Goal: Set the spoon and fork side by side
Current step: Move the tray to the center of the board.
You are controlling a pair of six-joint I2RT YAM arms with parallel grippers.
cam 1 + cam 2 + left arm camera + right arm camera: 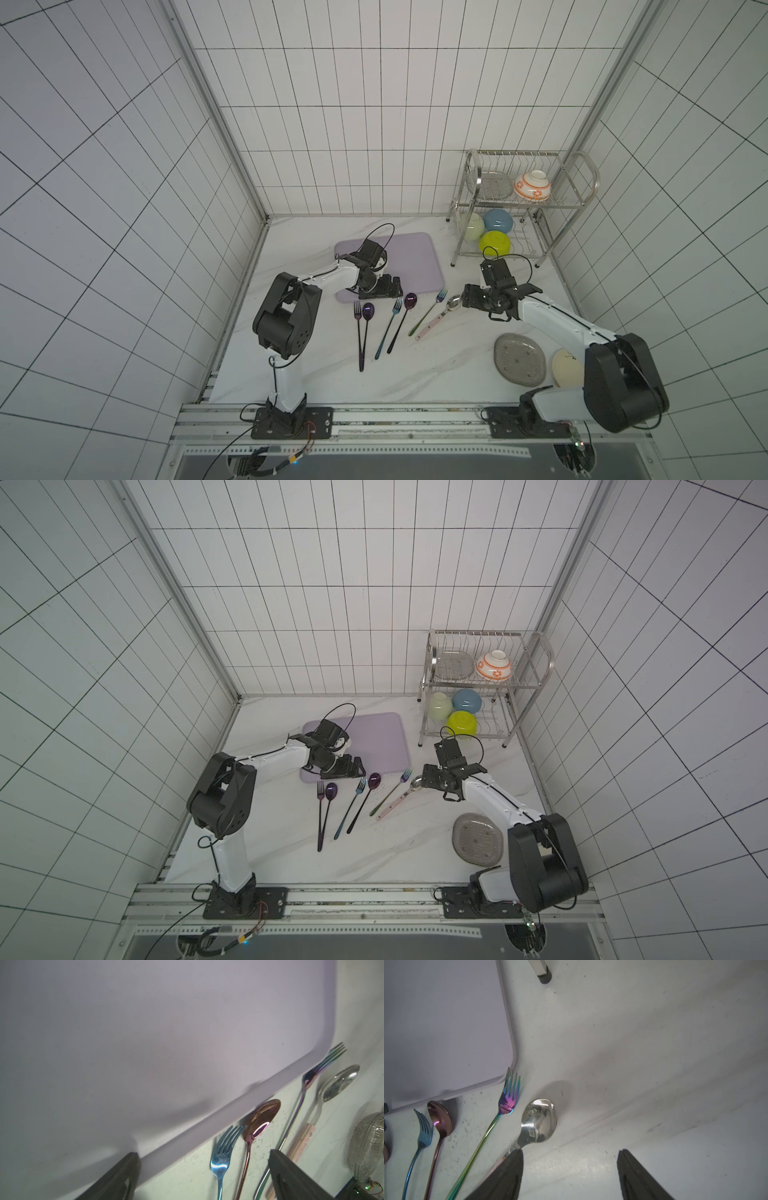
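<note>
- R gripper sits low over the marble table. Jaws apart, nothing between them.
- Silver spoon w/ pink handle lies flat on the table. Its bowl points toward the back wall, right at the R gripper's tips.
- In the R wrist view, 1 finger covers the spoon's neck. Touching or just above it, can't tell from here.
- Rainbow fork lies just beside that spoon on its left, roughly parallel. Its tines are next to the front-right corner of the purple mat.
- L gripper hangs over the mat's front edge, jaws spread wide, holding nothing.
- 2 more pairs lie further left:
  - blue fork beside a dark rose spoon
  - purple fork beside a purple spoon
- Grey glass plate & cream plate lie on the table by the R arm's base.
- Dish rack stands back right. It has 1 white-orange bowl on the upper shelf and 3 bowls (pale green, blue, lime) below.
</note>
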